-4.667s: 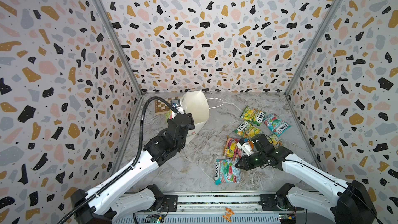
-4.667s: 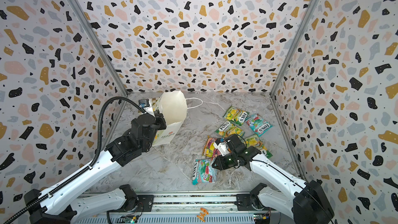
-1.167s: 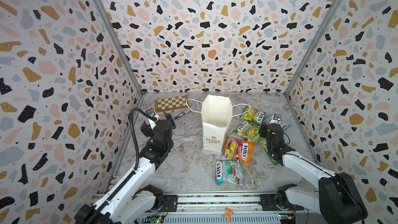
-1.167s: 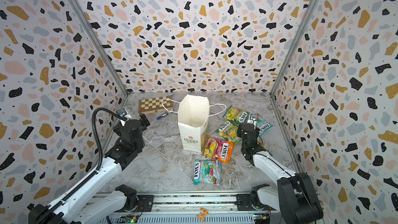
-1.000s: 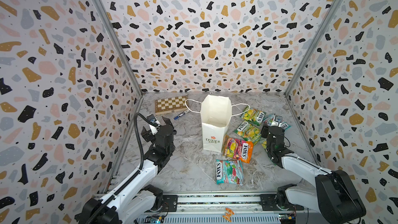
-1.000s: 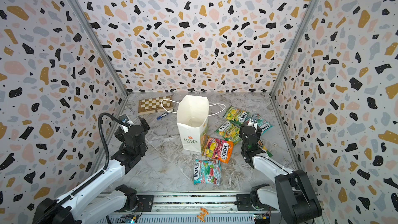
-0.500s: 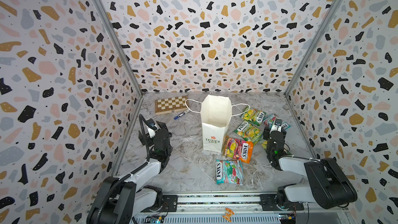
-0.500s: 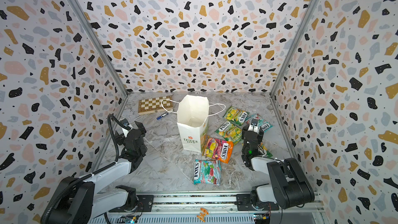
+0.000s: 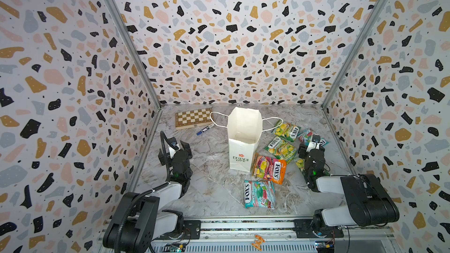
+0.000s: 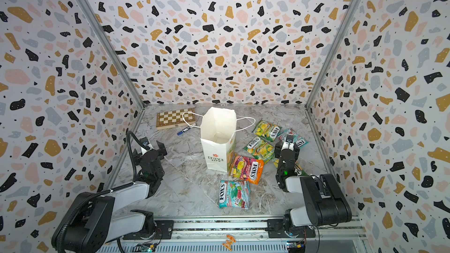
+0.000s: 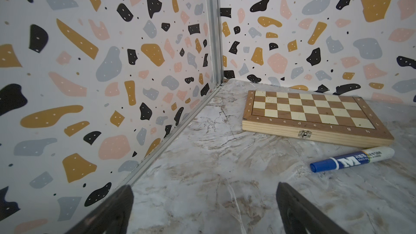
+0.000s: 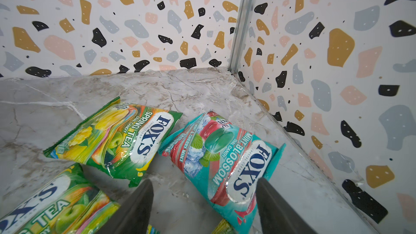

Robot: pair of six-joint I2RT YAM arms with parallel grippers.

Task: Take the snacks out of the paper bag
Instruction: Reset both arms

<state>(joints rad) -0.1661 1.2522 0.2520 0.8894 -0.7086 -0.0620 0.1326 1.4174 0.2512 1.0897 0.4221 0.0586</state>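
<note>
The grey marble table (image 9: 214, 183) carries everything. Both arms sit folded low at the near edge, the left gripper (image 9: 181, 145) by the left wall and the right gripper (image 9: 310, 146) by the right wall. In the left wrist view the left gripper (image 11: 203, 187) has its jaws spread wide over bare marble, holding nothing. In the right wrist view the right gripper (image 12: 204, 181) also has its jaws apart and grips nothing, just above the packets.

The paper bag (image 9: 239, 156) stands upright mid-table, mouth open, with its cord handles hanging out left and right. A wooden chessboard (image 9: 193, 118) lies far left.

The snacks (image 9: 280, 148) lie outside the bag, on its right and near side. An orange-pink packet (image 9: 269, 167) lies just beside its near right corner, and a teal packet (image 9: 259, 194) lies nearer still. Green-yellow packets (image 9: 286, 131) and a second teal one (image 9: 308, 135) lie farther right. One more is partly hidden under the right arm.

A blue marker (image 9: 205, 130) lies just beside the chessboard's near edge.
</note>
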